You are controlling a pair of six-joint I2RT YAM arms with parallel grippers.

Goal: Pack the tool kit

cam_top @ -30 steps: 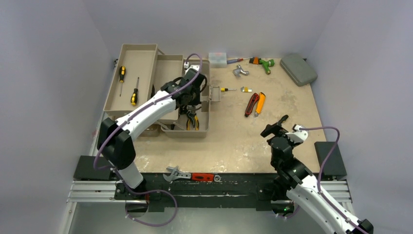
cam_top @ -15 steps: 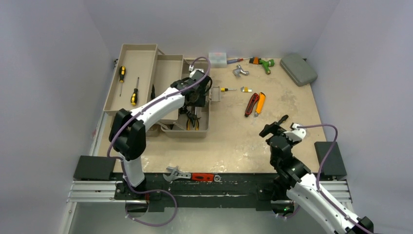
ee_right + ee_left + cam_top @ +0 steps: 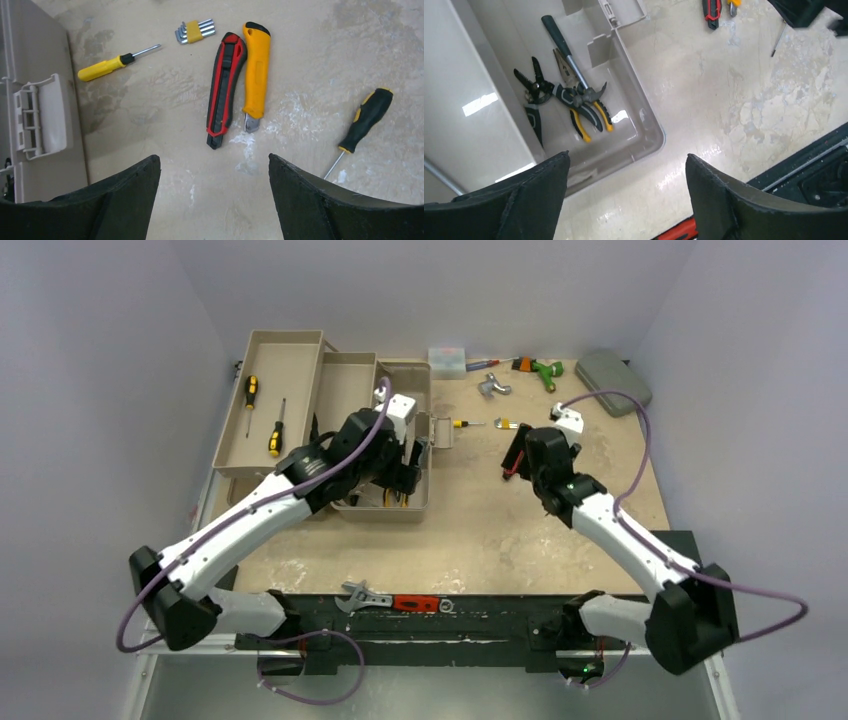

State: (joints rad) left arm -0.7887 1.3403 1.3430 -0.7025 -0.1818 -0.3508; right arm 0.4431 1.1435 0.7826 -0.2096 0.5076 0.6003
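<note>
Toolbox of beige-tan plastic [image 3: 300,360] is standing open on the left; the red utility knife [image 3: 225,90] and yellow utility knife [image 3: 256,75] are lying just ahead of the right gripper [image 3: 212,167], long axes pointing away from it. This and the left gripper [image 3: 626,165] are gaping empty.

Toolbox [image 3: 640,107]: smooth moulded beige plastic, glossy enough that you get bright glare patches on its floor.
Table top [image 3: 165,105]: hard beige sheet, mottled, with chalky white scuffs. You'll catch a faint sheen on it beside the toolbox.
Red utility knife [image 3: 226,90]: red and black plastic, satin.
Yellow utility knife [image 3: 256,70]: smooth yellow plastic body, black end cap, bare metal blade tip.
Hex key set [image 3: 195,31]: grey metal keys in a yellow holder.
Yellow screwdriver [image 3: 105,67]: shiny yellow plastic handle, bright metal shaft.
Pliers [image 3: 586,107] in the toolbox: dark metal jaws, black-and-yellow grips.
</note>
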